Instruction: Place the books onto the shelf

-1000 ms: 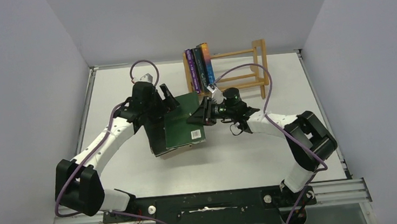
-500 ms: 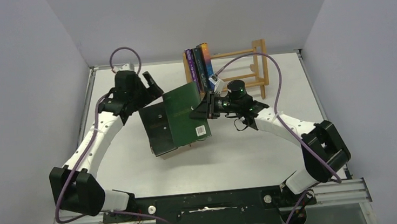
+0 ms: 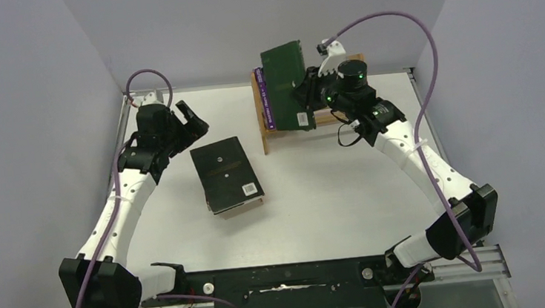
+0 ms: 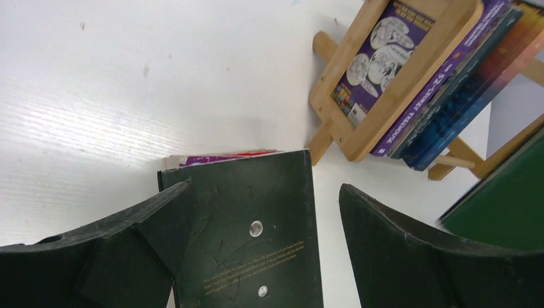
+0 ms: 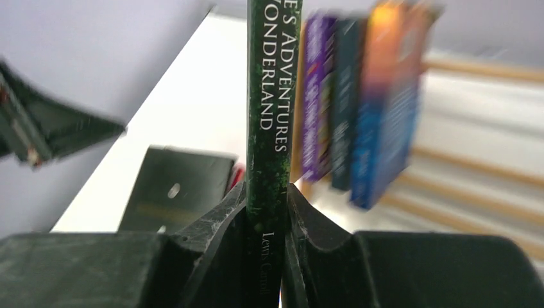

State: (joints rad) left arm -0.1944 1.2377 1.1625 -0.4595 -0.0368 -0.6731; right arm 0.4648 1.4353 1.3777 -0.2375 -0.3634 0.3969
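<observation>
The left gripper (image 3: 191, 122) hangs wide open near the table's far-left corner, beside the stack of books (image 3: 227, 174) lying mid-table. At the far edge, the right gripper (image 3: 307, 91) pinches the green book (image 3: 282, 65) upright above the shelf (image 3: 262, 129). Best to lower it vertically, parallel to the shelved books (image 3: 267, 106), before releasing.

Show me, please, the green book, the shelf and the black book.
green book (image 3: 282, 67), top external view, its cover.
shelf (image 3: 265, 141), top external view, left upright's lower end.
black book (image 3: 225, 169), top external view, cover's middle.
</observation>
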